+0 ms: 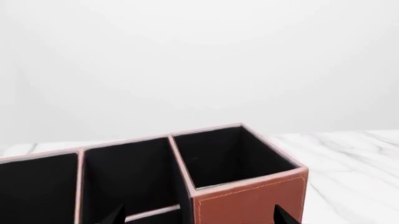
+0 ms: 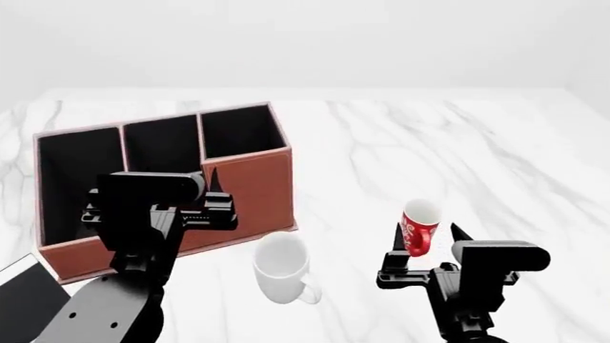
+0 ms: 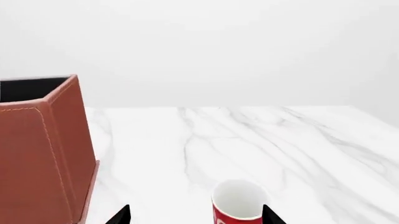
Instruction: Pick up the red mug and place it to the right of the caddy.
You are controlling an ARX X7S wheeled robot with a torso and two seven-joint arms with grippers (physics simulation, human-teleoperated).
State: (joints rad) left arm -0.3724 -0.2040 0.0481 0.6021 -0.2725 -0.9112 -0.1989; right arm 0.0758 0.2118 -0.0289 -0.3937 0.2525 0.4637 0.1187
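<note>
On the marble table (image 2: 496, 143), toward 5 o'clock in the head view, the red mug (image 2: 418, 228) is standing upright with its white inside showing, set between the two dark fingertips of the right gripper (image 2: 425, 237). That claw is spread wide, one tip on each side of the mug, and whether either tip is touching the mug cannot be told. The right wrist view is showing the same: the mug's white mouth (image 3: 238, 201) is sitting between the two black tips, with clear marble on the 9 o'clock side and the other tip close against its 3 o'clock edge.

The caddy (image 2: 167, 182) is sitting at about 9 o'clock in the head view, a reddish-brown box with black-lined compartments, well apart from the red mug. The right wrist view is catching its corner (image 3: 44, 149), with bare marble lying between it and the mug.

The left gripper (image 2: 211, 187) is hanging just in front of the caddy's near wall; the left wrist view is looking over the compartments (image 1: 249, 196), and only small dark bits of its fingertips are showing, apart from each other with nothing between them.

A white mug (image 2: 281, 268) with a handle is standing at 6 o'clock, between the two arms, near the caddy's front corner. A black book (image 2: 24, 300) is lying at 8 o'clock, partly hidden by the left arm.
</note>
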